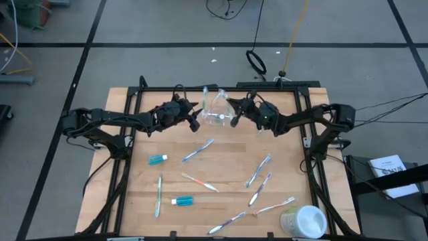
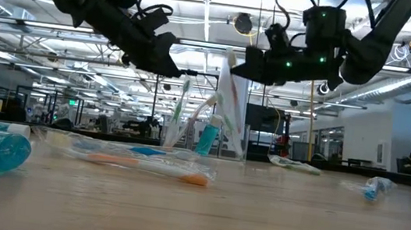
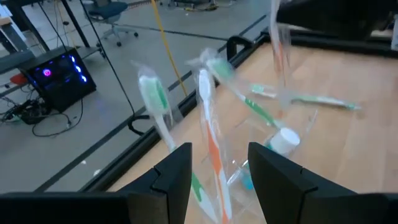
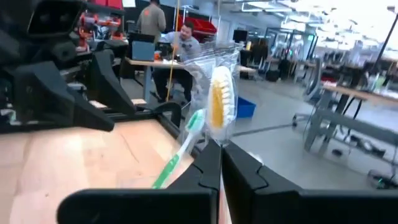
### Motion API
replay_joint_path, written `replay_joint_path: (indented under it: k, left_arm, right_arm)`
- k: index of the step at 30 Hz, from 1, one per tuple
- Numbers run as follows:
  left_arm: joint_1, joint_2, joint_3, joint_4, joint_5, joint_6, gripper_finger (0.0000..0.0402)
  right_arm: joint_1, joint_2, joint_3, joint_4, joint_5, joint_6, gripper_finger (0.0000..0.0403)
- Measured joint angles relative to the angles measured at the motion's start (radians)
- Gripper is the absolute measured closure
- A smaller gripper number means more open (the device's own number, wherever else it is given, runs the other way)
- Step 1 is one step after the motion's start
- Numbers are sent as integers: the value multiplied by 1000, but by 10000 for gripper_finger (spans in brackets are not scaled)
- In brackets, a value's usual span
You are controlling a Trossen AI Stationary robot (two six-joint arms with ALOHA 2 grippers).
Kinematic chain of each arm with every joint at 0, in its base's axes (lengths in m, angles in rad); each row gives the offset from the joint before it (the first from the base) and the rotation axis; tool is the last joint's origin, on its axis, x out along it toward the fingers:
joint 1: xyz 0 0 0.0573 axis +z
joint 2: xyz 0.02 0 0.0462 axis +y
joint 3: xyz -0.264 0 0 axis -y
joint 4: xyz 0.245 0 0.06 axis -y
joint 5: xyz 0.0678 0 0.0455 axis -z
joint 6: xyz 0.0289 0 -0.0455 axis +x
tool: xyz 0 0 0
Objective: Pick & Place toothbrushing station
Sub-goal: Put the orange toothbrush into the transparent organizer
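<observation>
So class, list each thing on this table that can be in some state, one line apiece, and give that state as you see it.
Clear cup: upright near the table's far edge, holding toothbrushes and a toothpaste tube.
Left gripper: open, fingers beside the cup.
Right gripper: shut on a wrapped toothbrush above the cup.
Two toothpaste tubes: lying flat, capped.
Loose toothbrushes: lying flat, scattered.
White cup: standing upright at the near right corner.

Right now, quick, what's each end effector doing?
Left end effector: open, at the small clear plastic cup, holding nothing.
Right end effector: shut on a wrapped yellow-bristled toothbrush.
</observation>
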Motion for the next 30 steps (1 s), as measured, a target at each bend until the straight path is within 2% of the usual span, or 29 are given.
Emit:
replay_joint_path:
  k: [5, 10, 14, 19, 23, 28, 30]
  left_arm:
    - [-3, 0, 0, -31, 9, -61, 238]
    - [-26, 0, 0, -31, 88, -109, 238]
    - [-59, 0, 0, -31, 131, -102, 238]
    - [-100, 0, 0, -45, 129, -101, 238]
    - [-116, 0, 0, -96, 124, -105, 238]
    - [-119, 0, 0, -197, 20, -163, 238]
    - [-119, -3, 0, -245, 8, -182, 238]
  right_arm:
    - [-1, 16, 0, -67, -2, 50, 402]
    - [1, 8, 0, -207, 5, 163, 401]
    - [-1, 5, 0, -230, 30, 197, 402]
    - [0, -15, 1, -229, 108, 146, 391]
    - [-1, -44, -1, -282, 107, 166, 373]
    - [-13, -97, -1, -408, 109, 183, 343]
    - [-18, -122, -1, -468, 109, 199, 330]
